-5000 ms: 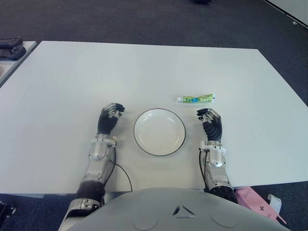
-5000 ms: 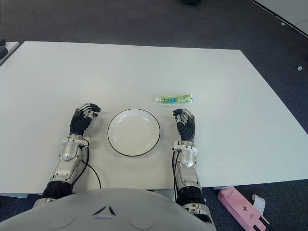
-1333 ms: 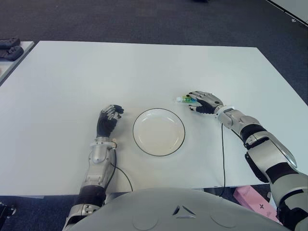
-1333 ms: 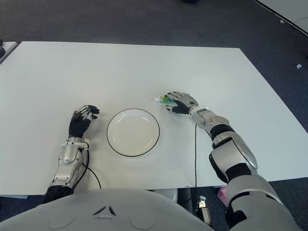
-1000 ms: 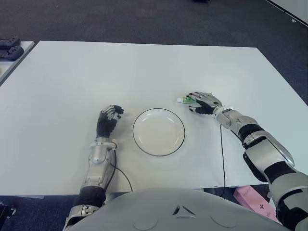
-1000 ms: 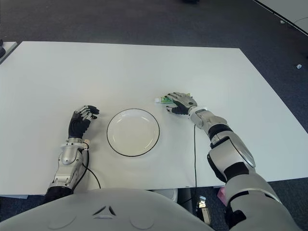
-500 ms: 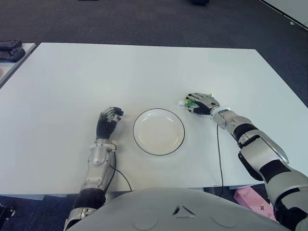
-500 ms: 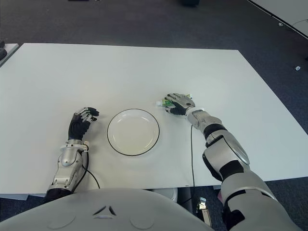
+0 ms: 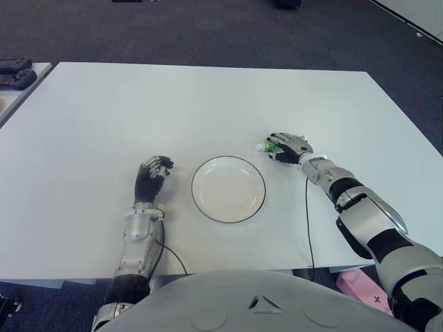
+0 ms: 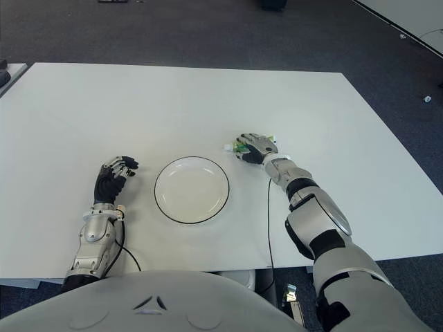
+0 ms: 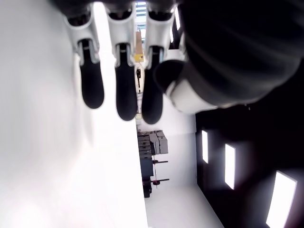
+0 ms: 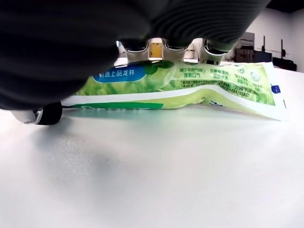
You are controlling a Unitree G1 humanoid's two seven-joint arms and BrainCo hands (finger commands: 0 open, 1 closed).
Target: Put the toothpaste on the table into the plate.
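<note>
Right hand open over the toothpaste, tube not yet lifted.

The right hand (image 9: 289,148) has reached out from its place beside the plate (image 9: 228,189) five seconds ago and now covers the toothpaste (image 12: 190,85), which lies on the table (image 9: 208,104) just beyond the plate's right rim. In the last second the hand has drawn in a little over the tube. The wrist view shows its fingers (image 12: 167,46) reaching down behind the tube and the palm arched over it, but the tube looks flat on the table, so the grip seems not yet begun. The cap end pokes out towards the plate. The left hand (image 9: 151,174) stays idle left of the plate, fingers loosely bent, holding nothing. Lift and carry to the plate remain.
</note>
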